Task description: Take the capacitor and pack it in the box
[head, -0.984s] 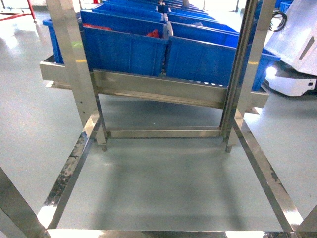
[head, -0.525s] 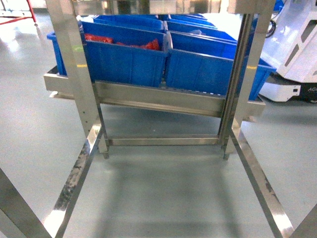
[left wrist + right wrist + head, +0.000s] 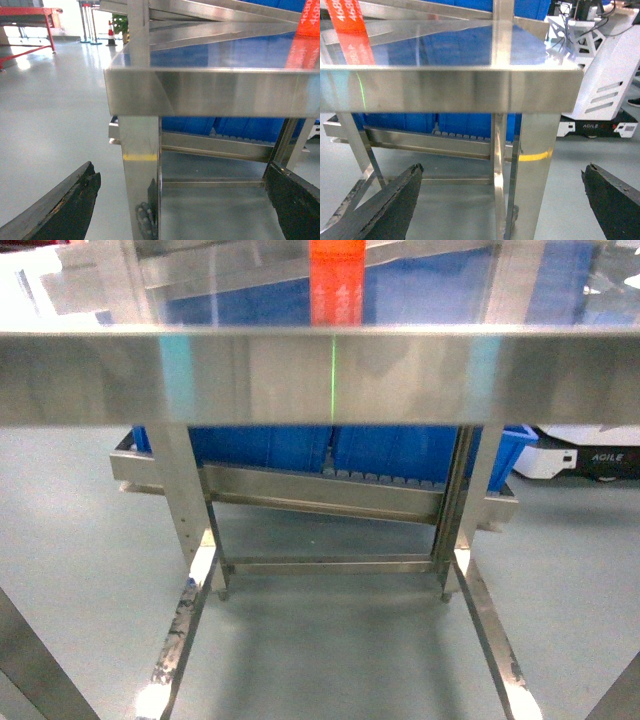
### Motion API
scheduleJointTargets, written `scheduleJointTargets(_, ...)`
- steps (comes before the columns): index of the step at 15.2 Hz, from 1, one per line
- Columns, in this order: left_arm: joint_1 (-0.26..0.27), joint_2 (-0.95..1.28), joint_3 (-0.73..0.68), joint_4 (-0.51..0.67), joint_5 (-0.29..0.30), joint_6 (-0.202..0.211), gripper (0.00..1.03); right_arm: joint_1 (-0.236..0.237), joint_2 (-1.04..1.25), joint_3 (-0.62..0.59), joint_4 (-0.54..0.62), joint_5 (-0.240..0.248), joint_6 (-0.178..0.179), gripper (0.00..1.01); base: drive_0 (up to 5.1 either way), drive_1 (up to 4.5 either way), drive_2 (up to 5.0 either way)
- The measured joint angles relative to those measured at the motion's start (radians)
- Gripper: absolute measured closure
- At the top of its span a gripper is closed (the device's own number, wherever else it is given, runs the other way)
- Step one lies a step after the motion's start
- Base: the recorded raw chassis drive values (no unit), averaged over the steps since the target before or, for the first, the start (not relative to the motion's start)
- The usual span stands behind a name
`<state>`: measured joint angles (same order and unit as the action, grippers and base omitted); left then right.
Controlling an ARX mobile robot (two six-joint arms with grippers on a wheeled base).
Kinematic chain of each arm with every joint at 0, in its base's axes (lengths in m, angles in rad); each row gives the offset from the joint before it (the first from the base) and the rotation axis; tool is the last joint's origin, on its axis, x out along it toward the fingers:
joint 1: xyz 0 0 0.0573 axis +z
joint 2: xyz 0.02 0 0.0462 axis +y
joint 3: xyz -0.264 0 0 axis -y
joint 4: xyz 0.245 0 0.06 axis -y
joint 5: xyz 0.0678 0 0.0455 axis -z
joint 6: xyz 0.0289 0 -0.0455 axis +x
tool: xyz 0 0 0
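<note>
Steel counter (image 3: 320,375) fills the view; capacitor on it, no pink box visible, so picking seems unstarted. Left hand (image 3: 180,210) and right hand (image 3: 502,210) are spread wide, empty.

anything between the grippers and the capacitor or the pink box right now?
Yes, the steel table edge is between them and the capacitor; can't say for the box, which doesn't show in any view. Both the left gripper and the right gripper are open and empty, low in front of the steel table edge, which fills the head view. Blue bins sit behind it.
</note>
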<state>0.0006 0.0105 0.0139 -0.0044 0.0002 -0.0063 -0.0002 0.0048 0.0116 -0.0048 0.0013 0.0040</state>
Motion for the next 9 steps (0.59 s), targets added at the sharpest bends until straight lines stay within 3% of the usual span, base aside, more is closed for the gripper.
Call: scheduleJointTargets(9, 0.000, 0.000, 0.000, 0.001, 0.000, 0.006, 0.05, 0.000, 0.000, 0.000, 0.000, -0.002, -0.002, 0.03, 0.0, 0.00, 0.0)
